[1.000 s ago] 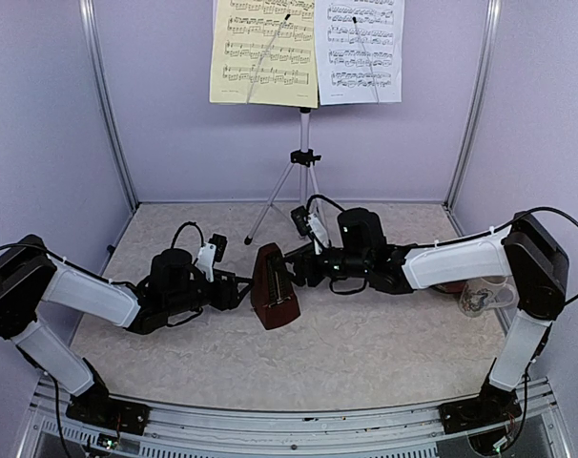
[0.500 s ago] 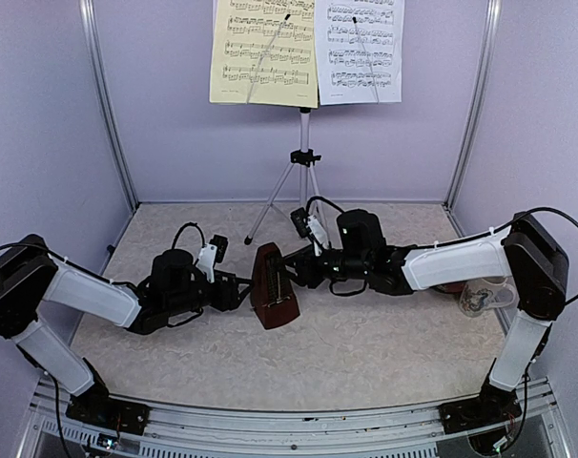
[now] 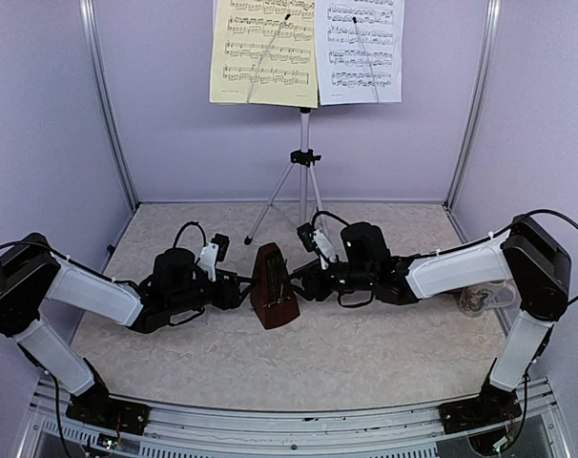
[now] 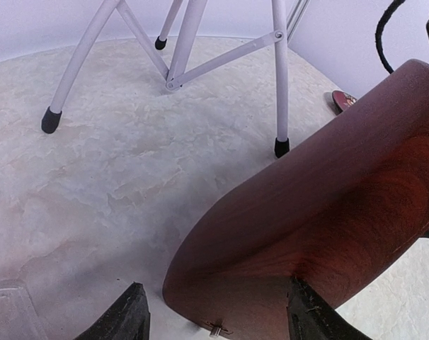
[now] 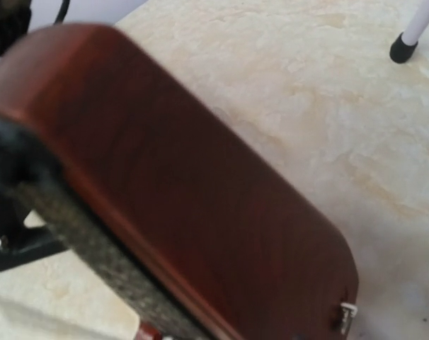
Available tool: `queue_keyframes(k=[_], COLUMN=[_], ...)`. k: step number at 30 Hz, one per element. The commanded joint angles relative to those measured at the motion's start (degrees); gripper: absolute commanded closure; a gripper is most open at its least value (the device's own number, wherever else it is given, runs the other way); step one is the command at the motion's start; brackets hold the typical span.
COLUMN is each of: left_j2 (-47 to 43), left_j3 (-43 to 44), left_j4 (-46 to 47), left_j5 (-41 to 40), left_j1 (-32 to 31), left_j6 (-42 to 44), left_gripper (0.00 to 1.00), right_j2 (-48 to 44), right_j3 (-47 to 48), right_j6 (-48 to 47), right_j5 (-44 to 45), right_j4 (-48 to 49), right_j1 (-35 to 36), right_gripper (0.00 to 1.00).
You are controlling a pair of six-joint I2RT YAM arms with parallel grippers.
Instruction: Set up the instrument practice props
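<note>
**Above the tabletop, a metronome between two tools**

Near the middle of the tabletop (image 3: 365, 353) the metronome is tilted above the surface, brown and shaped like a pyramid. It is in front of the stand's legs and a little to the left of them, not touching them.

From the left side the left tool (image 3: 239, 289) reaches low over the surface to the metronome. In the left wrist view its two fingers (image 4: 129, 315) are apart, one on each side of the metronome's lower part. One finger has a thin strip of tabletop between it and the wood. The other finger looks to be against the wood, but I cannot tell whether it presses.

From the right side the right tool (image 3: 303, 279) comes very close to the other face of the metronome. The right wrist view is filled by blurred red-brown wood, so I cannot tell whether this tool is apart or together, or whether it touches.

At the back, in the centre, is the stand (image 3: 305, 157) on its tripod. On its desk hang the yellow sheet (image 3: 263, 52) at the left and the white sheet (image 3: 363, 50) at the right, edge to edge.

A mug (image 3: 480, 298) is beside the right arm, well apart from the metronome.
</note>
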Motion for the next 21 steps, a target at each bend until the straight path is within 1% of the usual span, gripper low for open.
queue_keyframes(k=[1,4,8,12,16,21], left_j2=[0.86,0.69,0.52,0.16,0.31,0.51], left_j3=[1.69,1.69,1.62,1.36,1.52,1.87], left_j4=[0.81,0.73,0.69,0.85,1.07,1.16], left_j5=[-0.47,-0.48,-0.57,-0.89,-0.62,-0.43], left_j1=[-0.23,-0.23,-0.23,-0.29,-0.32,-0.4], left_j6=[0.43,0.44,0.33,0.22,0.27,0.2], left_gripper=[0.35,0.35,0.34,0.34,0.34,0.34], right_j2=[-3.11,-3.28,-3.31,-3.77,-4.02,-3.39], right_j3=[-1.22,-1.08,-0.36,-0.41,0.35,2.89], right_j6=[-0.1,0.01,0.26,0.05,-0.29,-0.23], right_j5=[-0.39,-0.39,-1.45,-2.37,-1.5,0.46], right_j4=[2.06,2.35,2.76,3.14,2.88,1.71], right_j1=[-0.15,-0.13,-0.11,-0.09,-0.07,-0.06], right_gripper=[0.5,0.43,0.29,0.17,0.15,0.19])
